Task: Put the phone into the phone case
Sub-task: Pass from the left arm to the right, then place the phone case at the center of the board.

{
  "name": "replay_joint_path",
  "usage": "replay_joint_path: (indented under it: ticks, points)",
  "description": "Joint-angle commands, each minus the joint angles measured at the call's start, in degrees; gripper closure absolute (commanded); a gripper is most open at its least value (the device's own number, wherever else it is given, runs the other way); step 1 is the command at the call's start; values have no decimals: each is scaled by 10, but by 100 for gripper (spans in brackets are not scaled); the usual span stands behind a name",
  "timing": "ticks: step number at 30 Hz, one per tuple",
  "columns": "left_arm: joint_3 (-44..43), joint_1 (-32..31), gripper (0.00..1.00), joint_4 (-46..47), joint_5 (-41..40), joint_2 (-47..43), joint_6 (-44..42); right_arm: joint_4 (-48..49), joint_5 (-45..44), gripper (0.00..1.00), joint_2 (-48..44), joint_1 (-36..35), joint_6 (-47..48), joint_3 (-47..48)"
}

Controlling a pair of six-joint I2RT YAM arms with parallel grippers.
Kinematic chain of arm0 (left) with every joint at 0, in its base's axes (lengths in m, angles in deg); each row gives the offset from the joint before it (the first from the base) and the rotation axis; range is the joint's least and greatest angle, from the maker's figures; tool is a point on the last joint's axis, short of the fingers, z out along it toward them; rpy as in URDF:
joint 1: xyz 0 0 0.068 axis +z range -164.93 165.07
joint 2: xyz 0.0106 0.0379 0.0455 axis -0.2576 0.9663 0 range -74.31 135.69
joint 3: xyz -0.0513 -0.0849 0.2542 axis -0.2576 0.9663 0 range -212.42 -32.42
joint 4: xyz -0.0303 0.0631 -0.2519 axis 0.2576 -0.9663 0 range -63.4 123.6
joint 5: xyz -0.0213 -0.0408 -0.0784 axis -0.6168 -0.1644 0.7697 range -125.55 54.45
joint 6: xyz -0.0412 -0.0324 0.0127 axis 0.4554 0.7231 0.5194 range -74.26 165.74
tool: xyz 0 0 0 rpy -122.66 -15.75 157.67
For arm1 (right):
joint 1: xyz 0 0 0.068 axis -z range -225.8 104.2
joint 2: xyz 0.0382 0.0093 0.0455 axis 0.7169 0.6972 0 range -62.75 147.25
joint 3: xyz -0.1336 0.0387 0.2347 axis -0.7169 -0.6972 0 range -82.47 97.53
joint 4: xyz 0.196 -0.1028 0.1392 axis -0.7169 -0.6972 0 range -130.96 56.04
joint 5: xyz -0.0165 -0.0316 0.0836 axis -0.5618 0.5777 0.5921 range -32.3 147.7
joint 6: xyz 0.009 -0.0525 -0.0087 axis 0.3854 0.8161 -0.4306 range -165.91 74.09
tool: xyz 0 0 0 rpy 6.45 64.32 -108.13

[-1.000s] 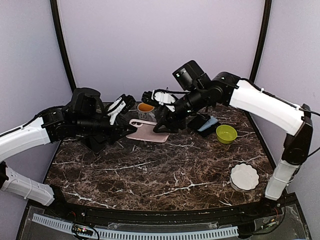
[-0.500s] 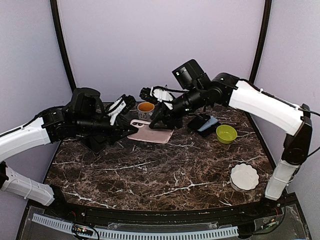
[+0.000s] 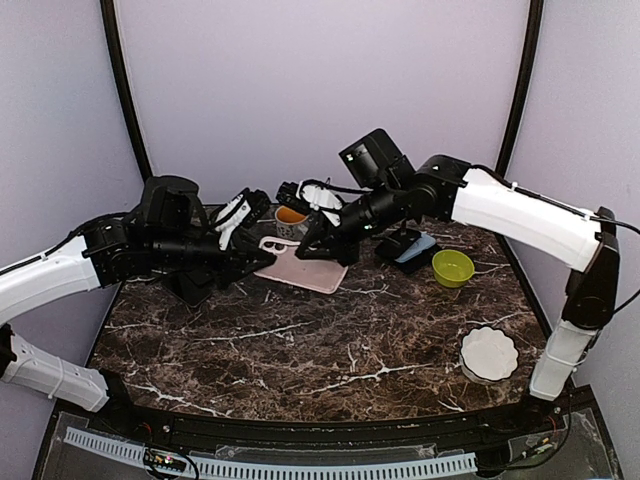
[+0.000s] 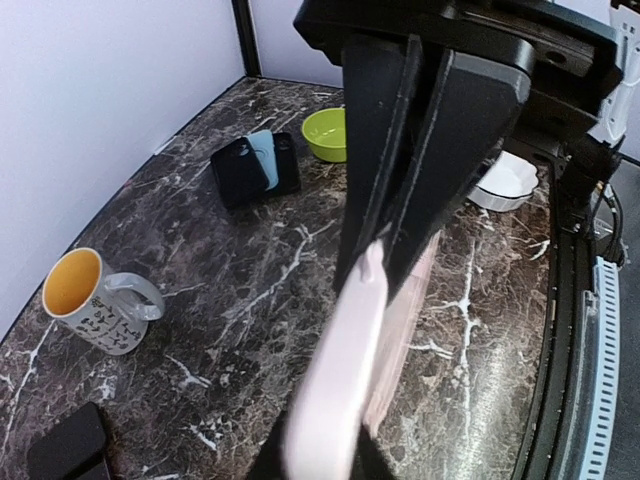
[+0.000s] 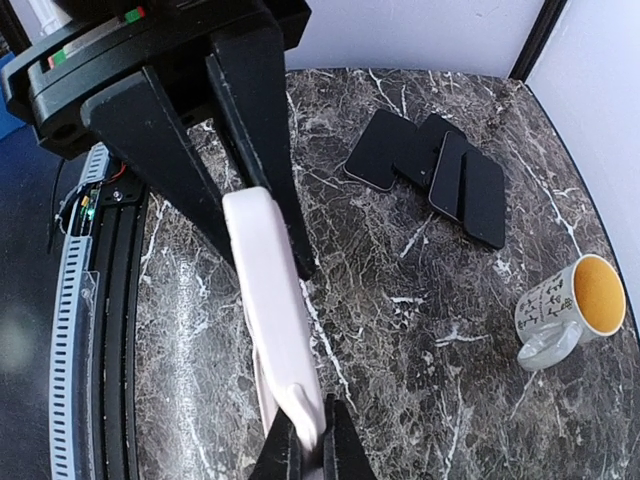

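The pink case (image 3: 300,268) is at the far middle of the bench (image 3: 330,350), bridged between the two arms and apparently lifted clear of the surface. The left fingers (image 4: 415,200) are pressed together on its left end. The right fingers (image 5: 338,450) pinch its far long edge near the middle, so only the left pair holds a short edge. I cannot tell whether a phone already sits inside. Dark phones (image 3: 405,245) lie on the bench to the right, near a green bowl (image 3: 452,267), and a mug (image 3: 291,220) stands just beyond the case.

The case looks light, thin and smooth, probably a shell that bends a little at the rim. A narrow pinch may therefore slip or twist it. The safer hold is likely flat across back and face near an end, clear of the camera cut-out.
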Motion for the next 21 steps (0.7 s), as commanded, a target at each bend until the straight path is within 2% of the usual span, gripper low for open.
replay_joint_path:
  ticks: [1, 2, 3, 5, 7, 9, 13, 16, 21]
  points:
    - [3, -3, 56, 22, -39, -23, 27, 83, -65, 100, -17, 3, -141, -30]
    - [0, -3, 47, 18, -72, -23, 32, 92, -77, 100, -18, 6, -188, -36]
    - [-5, -3, 32, 8, -92, -22, 41, 103, -87, 100, -19, 9, -241, -45]
    - [-12, -1, 19, -9, -159, -20, 46, 130, -102, 100, -24, 15, -345, -74]
    - [-18, 8, 11, -24, -209, -15, 47, 166, -112, 100, -31, 23, -459, -118]
    - [-25, 35, 8, -42, -222, -5, 54, 209, -124, 100, -39, 26, -558, -175]
    - [-36, 95, 4, -74, -227, 23, 80, 308, -137, 100, -50, 26, -694, -288]
    - [-15, 106, 4, -72, -241, 27, 74, 344, -151, 100, -45, 25, -762, -336]
    - [39, 113, 3, -44, -242, 19, 58, 358, -141, 100, -13, 20, -820, -373]
